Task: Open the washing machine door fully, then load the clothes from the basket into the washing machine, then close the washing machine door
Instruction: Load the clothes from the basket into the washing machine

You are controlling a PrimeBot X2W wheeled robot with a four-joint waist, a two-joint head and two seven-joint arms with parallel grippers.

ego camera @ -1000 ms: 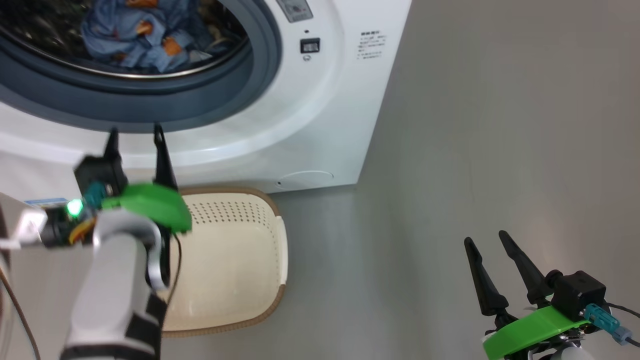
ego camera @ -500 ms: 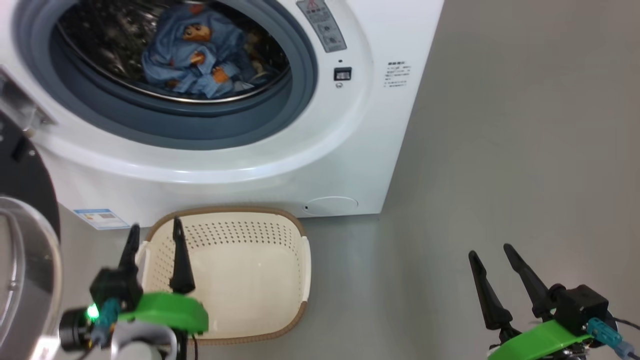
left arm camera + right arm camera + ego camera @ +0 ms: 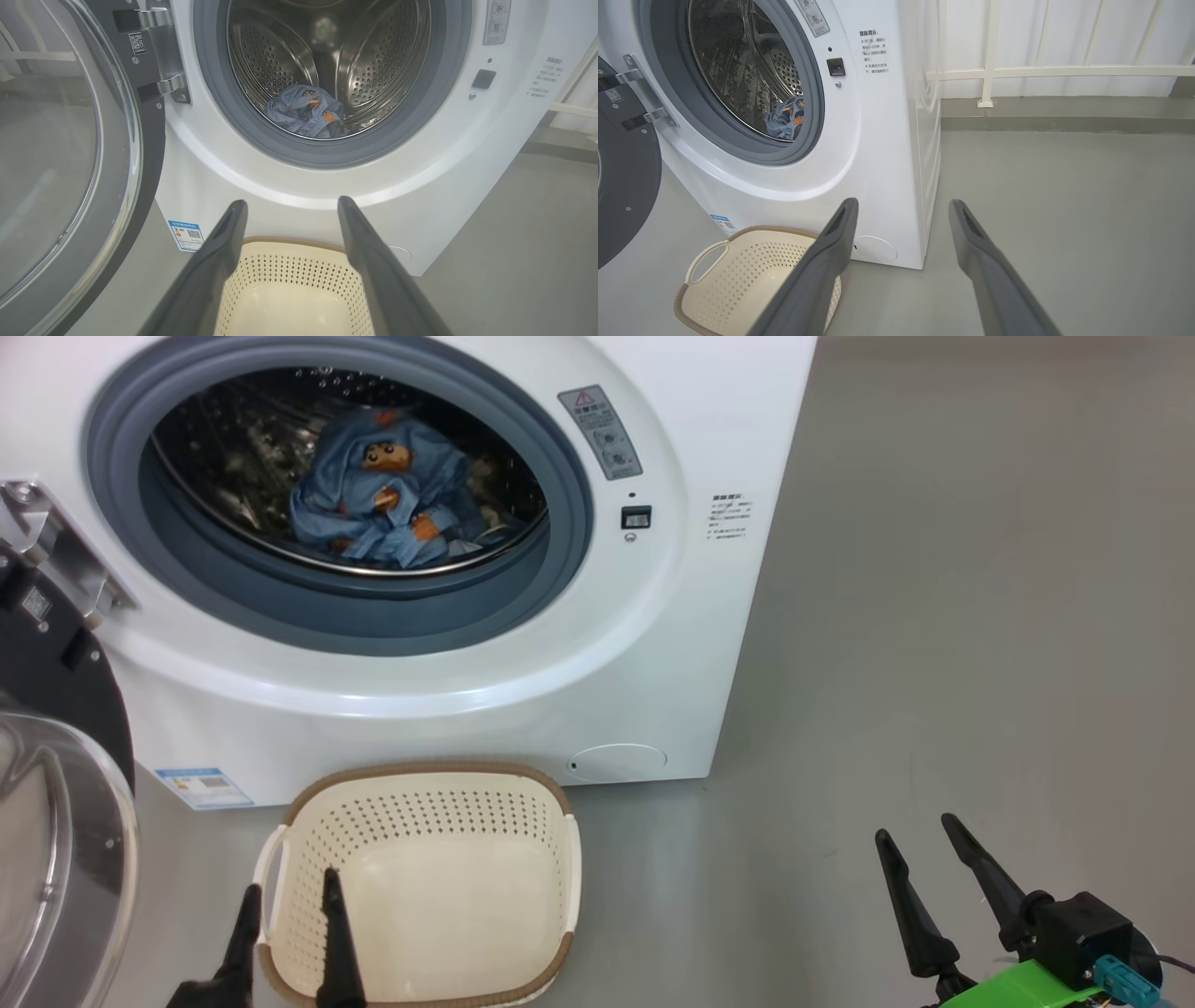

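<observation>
The white washing machine (image 3: 597, 644) stands with its door (image 3: 56, 821) swung wide to the left, glass bowl facing out. The light-blue clothes (image 3: 383, 495) lie in the steel drum, also seen in the left wrist view as clothes (image 3: 306, 112) and in the right wrist view as clothes (image 3: 785, 120). The cream basket (image 3: 420, 887) sits on the floor below the opening with nothing in it. My left gripper (image 3: 289, 891) hangs open over the basket's near left corner. My right gripper (image 3: 920, 835) is open above bare floor at the lower right.
Grey floor (image 3: 934, 616) stretches to the right of the machine. A white railing (image 3: 1064, 70) runs along the wall behind it. The open door (image 3: 70, 163) takes up the space left of the basket.
My left arm has drawn back from the drum's lower rim down to the basket's near edge. The head camera has tilted up, showing more of the machine front. The right gripper has risen a little.
</observation>
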